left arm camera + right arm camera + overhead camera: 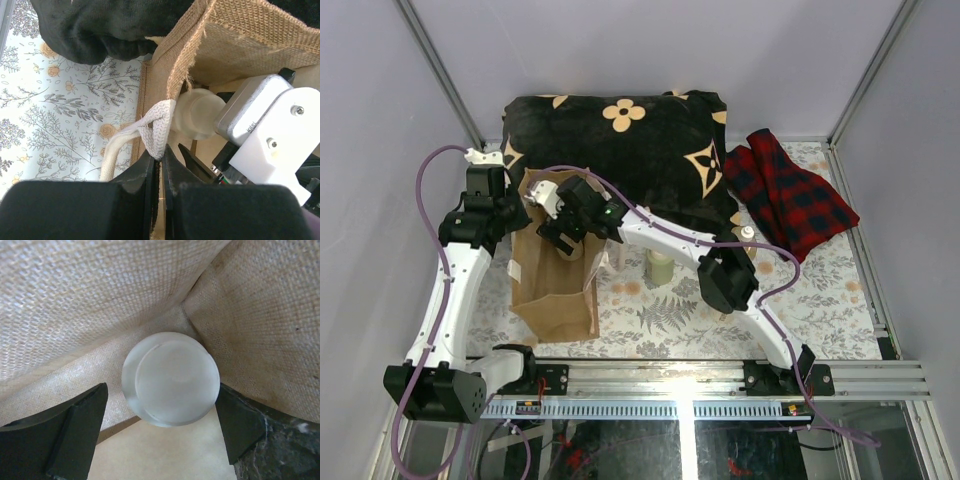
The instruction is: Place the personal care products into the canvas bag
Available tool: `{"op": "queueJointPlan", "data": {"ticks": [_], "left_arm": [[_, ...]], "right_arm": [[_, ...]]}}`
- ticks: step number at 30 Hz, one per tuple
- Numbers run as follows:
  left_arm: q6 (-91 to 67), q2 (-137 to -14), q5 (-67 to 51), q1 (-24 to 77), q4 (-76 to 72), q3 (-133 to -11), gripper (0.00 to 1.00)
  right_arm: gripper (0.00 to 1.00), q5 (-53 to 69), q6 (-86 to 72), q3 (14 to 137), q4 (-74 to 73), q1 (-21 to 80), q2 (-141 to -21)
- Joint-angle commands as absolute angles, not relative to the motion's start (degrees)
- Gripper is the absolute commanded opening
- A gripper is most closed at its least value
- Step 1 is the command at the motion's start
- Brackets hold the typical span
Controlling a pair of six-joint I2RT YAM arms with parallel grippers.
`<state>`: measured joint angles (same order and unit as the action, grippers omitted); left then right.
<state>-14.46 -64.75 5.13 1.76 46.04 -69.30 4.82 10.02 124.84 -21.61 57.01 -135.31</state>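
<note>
The tan canvas bag (555, 300) stands upright at the left. My left gripper (523, 212) is shut on its pale woven handle (156, 131) at the bag's rim (185, 55), holding the mouth open. My right gripper (560, 236) reaches down into the bag. In the right wrist view a cream bottle (170, 379) sits end-on between my open fingers (80, 425), with a gap on the left and the right finger at its edge. The left wrist view shows the same bottle (196, 114). An olive-green bottle (661, 266) stands on the table. Another bottle's cap (748, 234) shows beside the right arm.
A black floral cloth (620, 150) lies bunched behind the bag, and a red plaid cloth (790, 195) lies at the back right. The table has a floral cover (820, 310). The right arm (720, 270) crosses the table's middle. Bag walls (100, 295) close around my right gripper.
</note>
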Motion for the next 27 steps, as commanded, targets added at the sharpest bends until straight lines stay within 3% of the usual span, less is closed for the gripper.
{"op": "queueJointPlan", "data": {"ticks": [1, 6, 17, 27], "left_arm": [[-13.1, -64.3, 6.1, 1.3, 44.6, -68.6, 0.0], [-13.3, -64.0, 6.7, 1.3, 44.6, -68.4, 0.0], [-14.1, -63.9, 7.9, 1.2, 44.2, -67.3, 0.0], [-14.4, -65.1, 7.3, 1.3, 41.1, -66.7, 0.0]], "right_arm": [[0.95, 4.7, 10.5, 123.8, -17.0, 56.9, -129.1], [1.0, 4.4, 10.8, 123.5, -17.8, 56.9, -128.2], [1.0, -1.9, 11.3, 127.3, -25.8, 56.1, -124.5], [0.99, -2.4, 7.4, 113.4, -24.4, 54.6, -106.8]]}}
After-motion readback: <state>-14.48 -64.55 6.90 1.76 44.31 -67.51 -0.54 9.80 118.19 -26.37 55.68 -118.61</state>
